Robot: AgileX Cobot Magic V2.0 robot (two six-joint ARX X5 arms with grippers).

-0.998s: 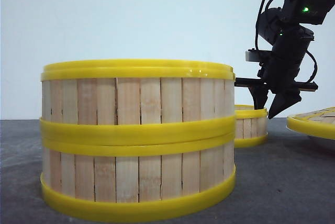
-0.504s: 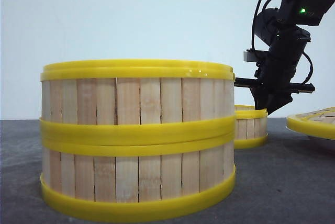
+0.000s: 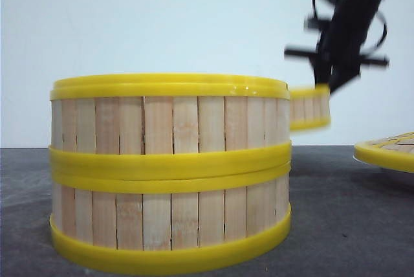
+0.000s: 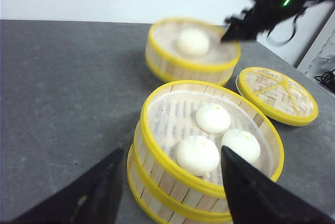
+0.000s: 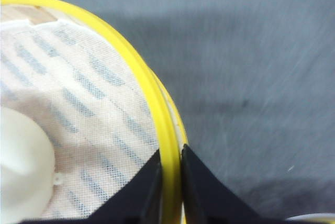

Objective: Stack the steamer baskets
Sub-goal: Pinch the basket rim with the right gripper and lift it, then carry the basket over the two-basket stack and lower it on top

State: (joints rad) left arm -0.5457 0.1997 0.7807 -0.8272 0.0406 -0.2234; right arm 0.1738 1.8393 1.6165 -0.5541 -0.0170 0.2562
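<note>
1. Left fingers [image 4: 167,192]: spread wide apart, holding nothing. They hang just this side of the two-basket stack [image 4: 207,150], which sits dead ahead between the tips.
2. The stack stands on the grey table [image 4: 63,88]. Pale upright wood slats, glossy yellow rims, a cloth liner in the top tier, three white buns [image 4: 212,118] on it. In the front view the two tiers sit flush, rims meeting evenly.
3. Right fingers [image 5: 168,179]: clamped on the yellow rim of the third basket [image 5: 78,109], one finger inside the wall, one outside. A single white bun [image 5: 21,166] lies on the striped liner inward of the grip.
4. The third basket [image 3: 309,107] is in the air, clear of the table, beyond the stack and off to its right side. It looks roughly level, though motion blur smears it.
5. Key relation, as a judgement: the carried basket hangs about level with the stack's top rim, not clearly above it. It needs more height, then travel toward the stack, until the two round outlines line up.
6. Farther right: a flat woven lid [image 4: 277,94] rests low, apart from both.
</note>
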